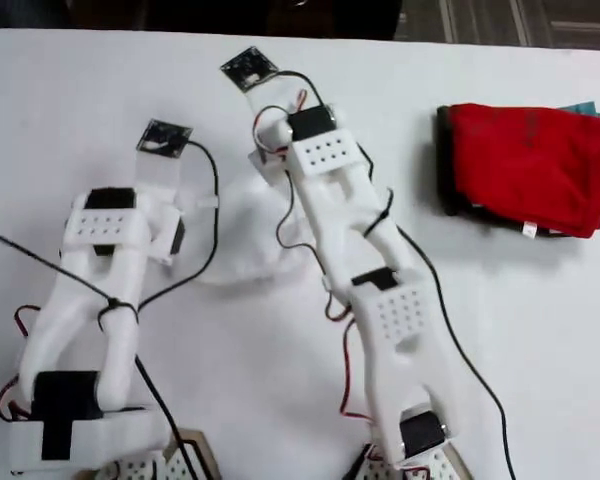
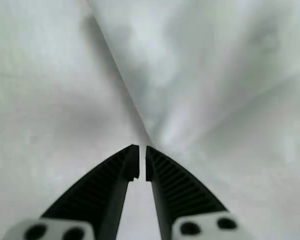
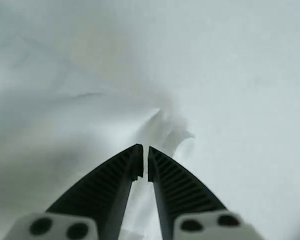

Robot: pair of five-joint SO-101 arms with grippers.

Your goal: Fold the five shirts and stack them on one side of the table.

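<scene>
— Where's the stack (image 1: 525,165)?
— Upper right of the frame, on the table (image 1: 70,110), well apart from both arms.
— And the loose shirt (image 1: 235,240)?
— Centre, between the arm (image 1: 75,300) at lower left and the arm (image 1: 380,300) at lower centre. The left gripper (image 2: 140,162) and right gripper (image 3: 142,162) each meet its cloth.

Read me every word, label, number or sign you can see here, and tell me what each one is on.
Nothing here can be read.
The white tag on the red shirt: too small to read.
The white shirt: no print shows.
</scene>
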